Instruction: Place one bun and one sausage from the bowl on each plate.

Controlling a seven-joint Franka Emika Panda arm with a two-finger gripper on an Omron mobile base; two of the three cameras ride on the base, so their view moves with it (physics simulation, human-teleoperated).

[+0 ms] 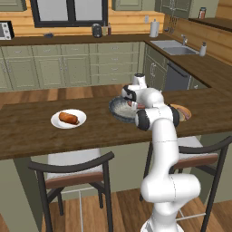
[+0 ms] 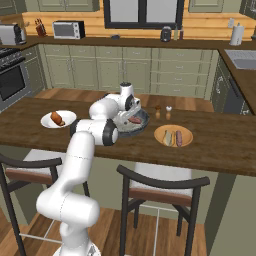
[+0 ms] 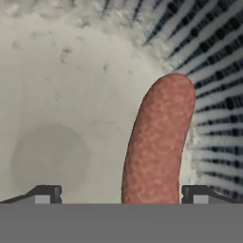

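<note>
The dark grey-blue bowl (image 1: pixel 117 111) (image 2: pixel 141 121) stands mid-counter, and one red-brown sausage (image 2: pixel 135 120) (image 3: pixel 156 142) lies on its pale inside (image 3: pixel 61 95). My gripper (image 3: pixel 122 195) (image 2: pixel 132 115) hangs open just over the bowl. Its fingertips (image 3: pixel 45 194) straddle the sausage's near end without touching it. On the left, the white plate (image 1: pixel 56 121) (image 2: pixel 46 121) holds one bun (image 1: pixel 69 118) (image 2: pixel 57 118). The orange-tan plate (image 2: pixel 173 129) (image 1: pixel 186 110) on the right carries a bun (image 2: pixel 168 137) and a sausage (image 2: pixel 178 138) side by side.
Two small shakers (image 2: pixel 163 111) stand behind the orange-tan plate, just right of the bowl. Two bar stools (image 1: pixel 77 170) (image 2: pixel 160 180) are tucked under the counter's near edge. My own arm (image 1: pixel 156 115) hides part of the bowl in the left base view.
</note>
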